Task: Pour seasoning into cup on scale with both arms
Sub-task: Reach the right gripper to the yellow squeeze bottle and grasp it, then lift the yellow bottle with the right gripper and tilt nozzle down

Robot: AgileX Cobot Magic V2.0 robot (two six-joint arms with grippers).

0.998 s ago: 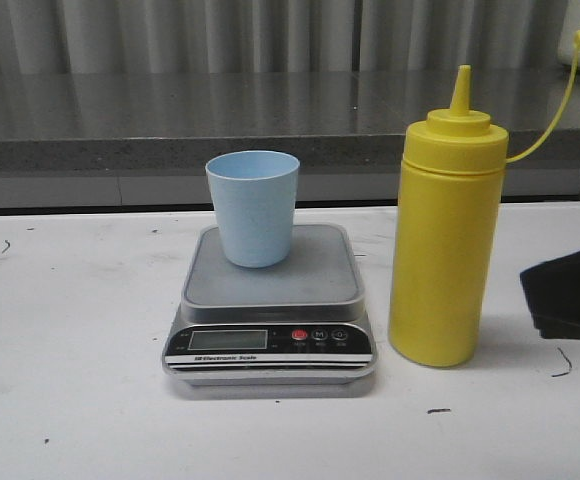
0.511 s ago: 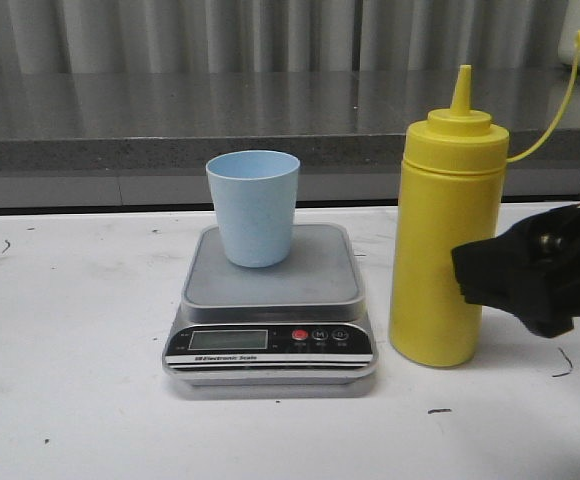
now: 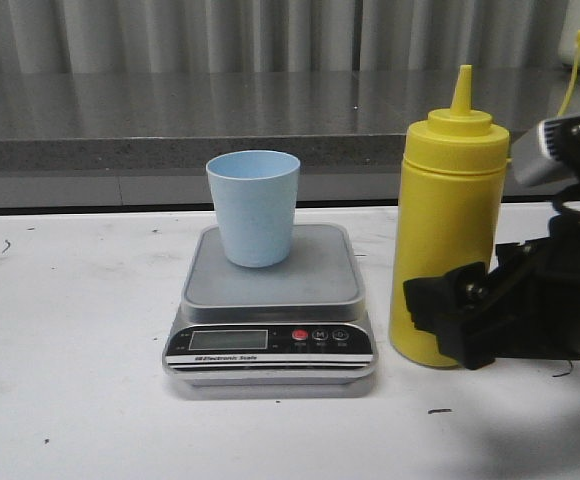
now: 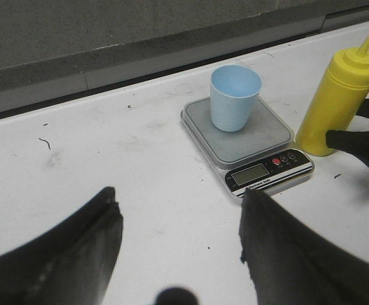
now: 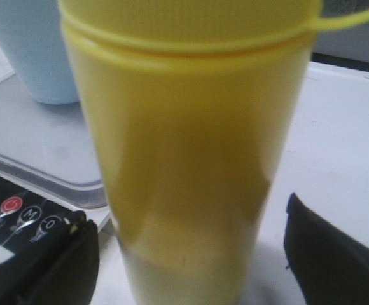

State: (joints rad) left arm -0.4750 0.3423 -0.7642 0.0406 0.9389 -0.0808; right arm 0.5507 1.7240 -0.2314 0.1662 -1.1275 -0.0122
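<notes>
Stood upright on the desk (image 3: 70, 330) just beside the scale (image 3: 270, 275) bearing the cup (image 3: 253, 205): the seasoning (image 3: 448, 220), long axis vertical, framed low by the open right hand (image 3: 460, 320), jaws either side, while the open left hand (image 4: 178, 248) hung well back.

We are looking at what seems a lab or test bench rather than a home: a scuffed, pen-marked white surface (image 3: 80, 400) is filling the lower frame, a speckled grey counter ledge (image 3: 170, 115) is running across the upper half, and corrugated metal sheeting (image 3: 220, 35) is standing behind it.
</notes>
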